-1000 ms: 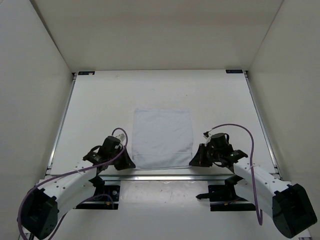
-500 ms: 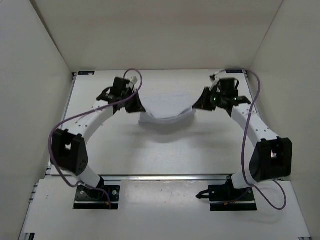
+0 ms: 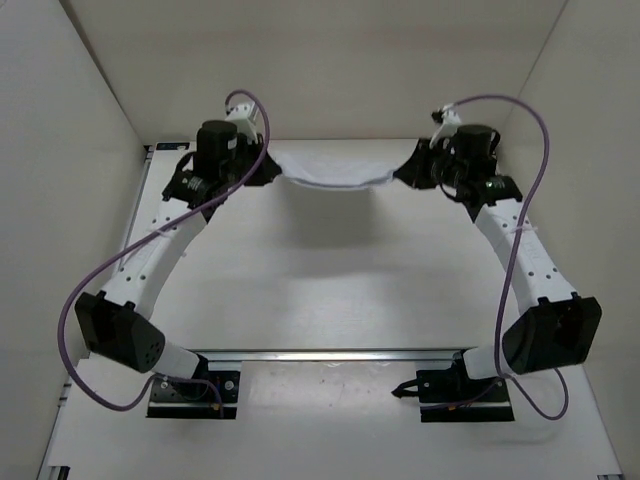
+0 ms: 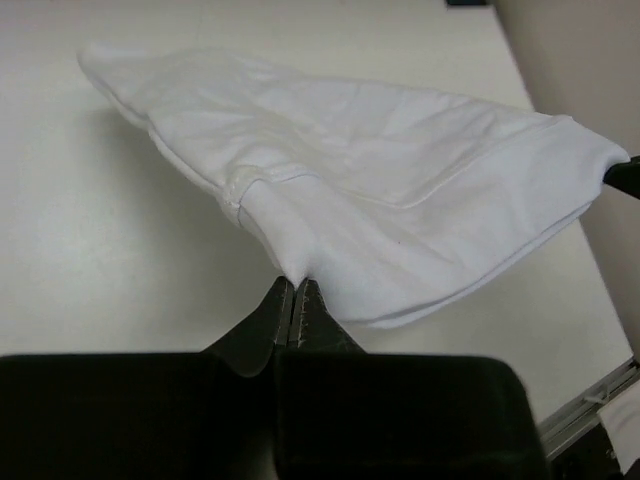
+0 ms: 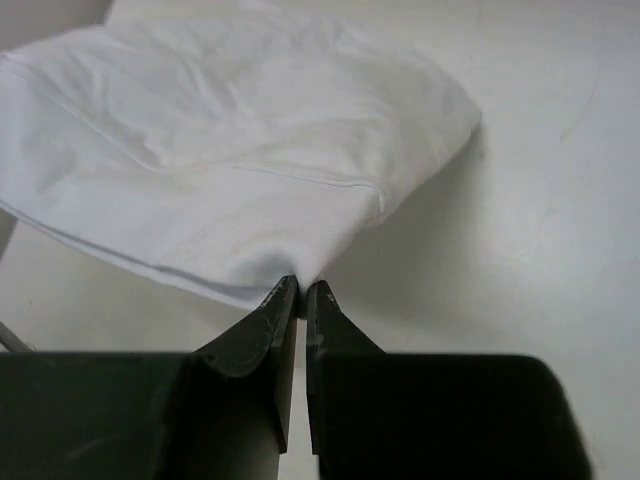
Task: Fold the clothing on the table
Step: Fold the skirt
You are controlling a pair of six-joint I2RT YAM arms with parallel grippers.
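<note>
A: Where was the left gripper?
B: Far back on the left of the bench, clamped on one corner of the clothing.
A: And the clothing?
B: Slung between the two, sagging in the middle, seemingly lifted off the bench.
A: The right gripper?
B: Pinched tight on the opposite corner, near the back wall.

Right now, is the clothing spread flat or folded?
Neither: the clothing is lifted and doubled over in layers, sagging between the left gripper and the right gripper, each pinching an edge.
</note>
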